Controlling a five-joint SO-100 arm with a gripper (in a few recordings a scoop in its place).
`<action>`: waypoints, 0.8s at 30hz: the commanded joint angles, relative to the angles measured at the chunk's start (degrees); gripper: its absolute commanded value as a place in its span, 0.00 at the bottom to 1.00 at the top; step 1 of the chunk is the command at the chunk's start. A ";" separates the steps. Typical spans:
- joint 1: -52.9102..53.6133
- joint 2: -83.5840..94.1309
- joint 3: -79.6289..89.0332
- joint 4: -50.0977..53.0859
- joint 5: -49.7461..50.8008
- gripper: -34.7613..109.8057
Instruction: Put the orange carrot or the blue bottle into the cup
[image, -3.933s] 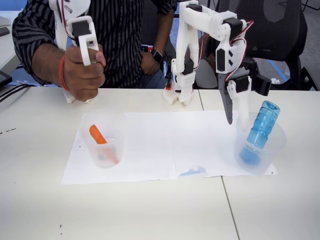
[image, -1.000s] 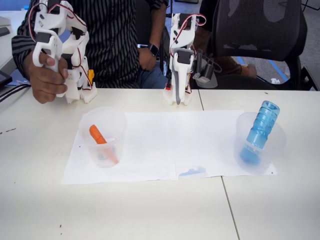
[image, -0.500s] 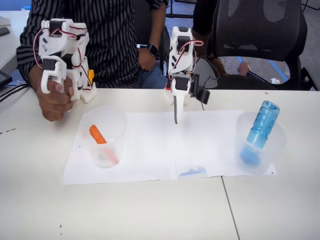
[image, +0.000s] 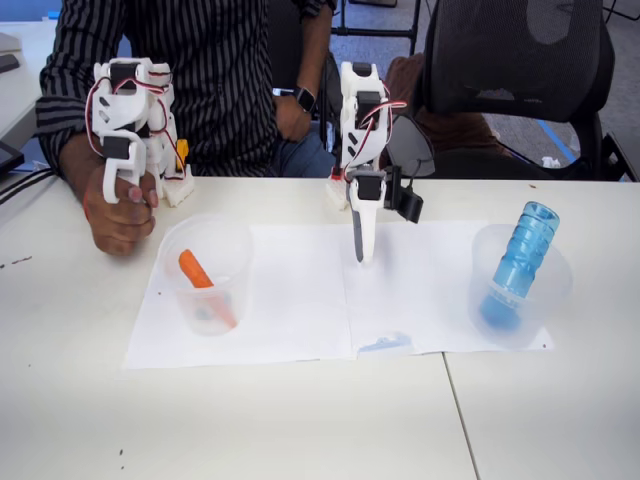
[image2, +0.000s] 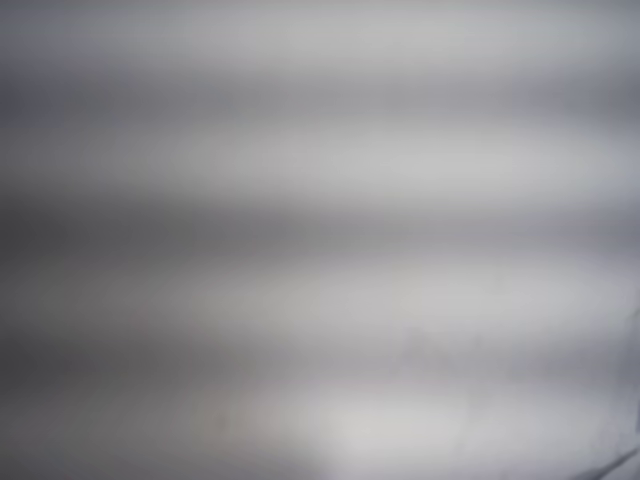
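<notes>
- The pincer (image: 360, 255) now points straight down over the white paper sheet (image: 300, 300); half a second ago its tip hung higher and nearer the arm's base, and a second ago the arm was folded up against its base with the pincer off the paper.
- Its fingers look pressed together into one narrow blade with nothing between them; the fixed view shows it edge-on, so the gap is hard to judge.
- The tip stands just above the paper, near the sheet's middle seam; whether it touches the sheet I cannot tell.
- The blue bottle (image: 520, 262) has not moved across the frames: it leans in the cup (image: 545, 300) at the paper's right end, cap down on the blue patch, its open-looking top tilted up and to the right over the rim.
- That cup is well apart from the pincer, off to its right in the fixed view.
- The orange carrot (image: 197, 272) likewise lies where it lay, slanted inside the second clear cup (image: 205, 262) at the paper's left end, well apart from the pincer on the other side.
- The pincer sits roughly between the two cups.
- A small bluish smudge (image: 385, 344) marks the paper's near edge, below the pincer.
- The wrist view is a grey blur; nothing can be told from it.
- A person in a striped shirt (image: 210, 70) sits behind the table (image: 300, 420).
</notes>
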 joint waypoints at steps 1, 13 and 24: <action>-1.23 6.42 1.32 0.35 -0.97 0.47; 2.90 5.62 1.93 0.00 -0.97 0.35; 4.04 5.62 2.11 -0.44 -0.97 0.31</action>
